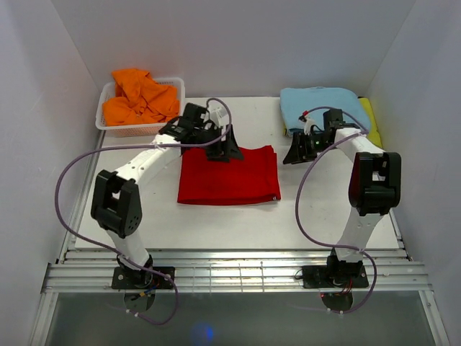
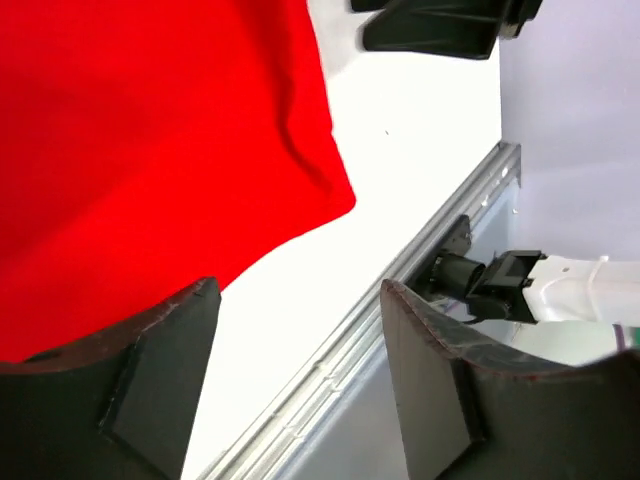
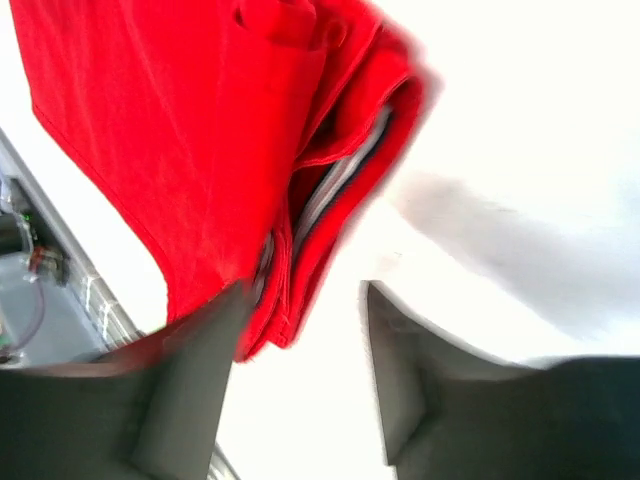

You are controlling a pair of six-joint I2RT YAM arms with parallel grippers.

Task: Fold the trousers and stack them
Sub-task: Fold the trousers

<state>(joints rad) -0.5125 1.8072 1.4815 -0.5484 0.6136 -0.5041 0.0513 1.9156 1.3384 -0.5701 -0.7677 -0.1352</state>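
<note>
The bright red trousers (image 1: 229,176) lie folded into a flat rectangle in the middle of the table. My left gripper (image 1: 222,149) hangs over their far edge, open and empty; in the left wrist view the red cloth (image 2: 150,150) fills the upper left, beyond my spread fingers (image 2: 160,380). My right gripper (image 1: 297,153) is open and empty just right of the trousers' far right corner. The right wrist view shows the folded layers (image 3: 250,150) with thin white stripes at the edge (image 3: 340,180), apart from my fingertips (image 3: 400,380).
A white basket (image 1: 106,124) holding an orange garment (image 1: 140,97) stands at the far left. A folded light blue garment (image 1: 320,104) lies at the far right on something yellow (image 1: 370,119). A metal rail (image 1: 238,270) runs along the near table edge.
</note>
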